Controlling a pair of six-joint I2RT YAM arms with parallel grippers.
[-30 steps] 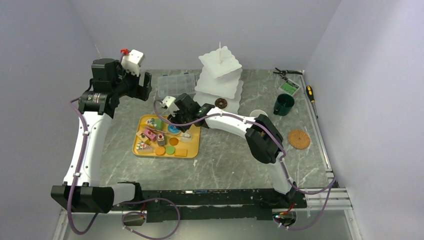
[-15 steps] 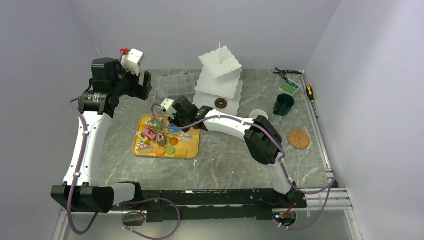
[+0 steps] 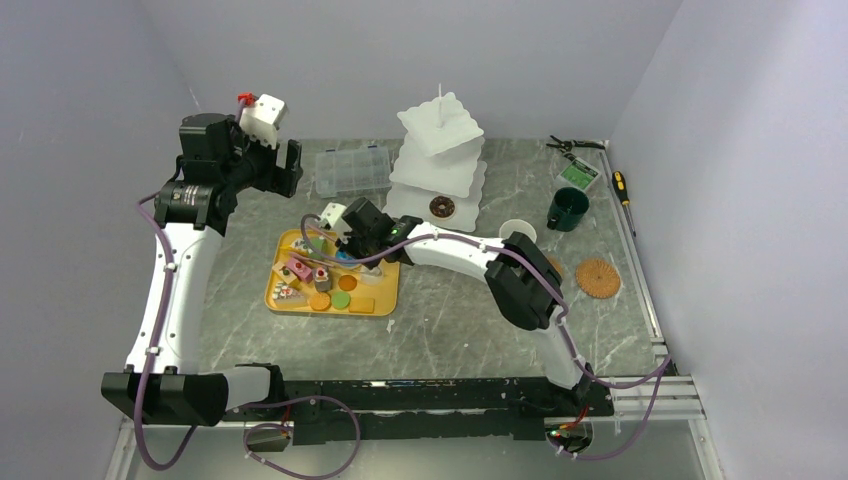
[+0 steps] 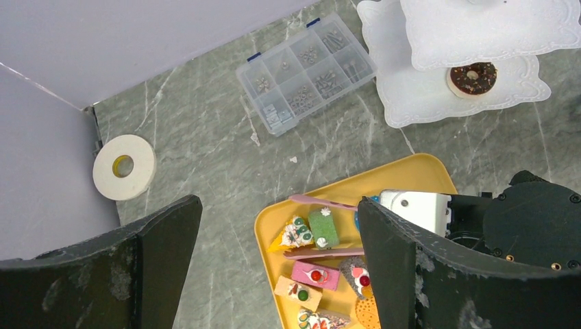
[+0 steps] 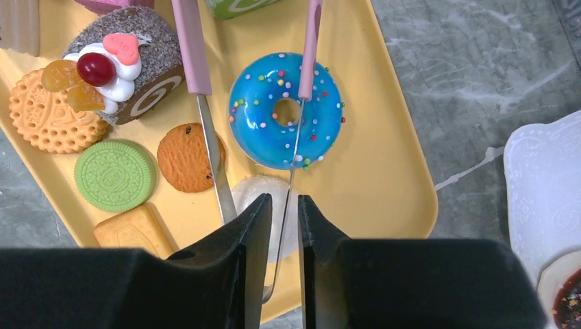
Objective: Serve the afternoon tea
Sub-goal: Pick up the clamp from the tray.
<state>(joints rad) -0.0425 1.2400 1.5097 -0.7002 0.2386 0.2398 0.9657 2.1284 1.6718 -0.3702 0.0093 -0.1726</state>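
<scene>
Two arms, but only the right one is at the food. Off to the left, the left tool [image 4: 277, 212] hangs high above the table with its jaws spread wide and nothing between them, well apart from the pastries.

The right tool [image 5: 283, 205] is pinched nearly closed on the metal end of the pink tongs [image 5: 192, 48]. Their long arms run straight ahead from it over the yellow tray [image 5: 390, 171].

The blue donut [image 5: 257, 127] lies flat on the tray just ahead of that tool, offset to the right of the tongs' gap. The right arm crosses its hole. The left arm passes just outside its left edge, over a brown biscuit [image 5: 183, 156]. I'd say the tongs want a nudge rightward before they can straddle it.

It's a round ring with glossy blue icing dotted with coloured sprinkles, and it has no long axis to mind.

Further right of the tool stands the white stand [image 5: 541, 185], with a chocolate donut [image 4: 473, 77] on its bottom tier.
</scene>
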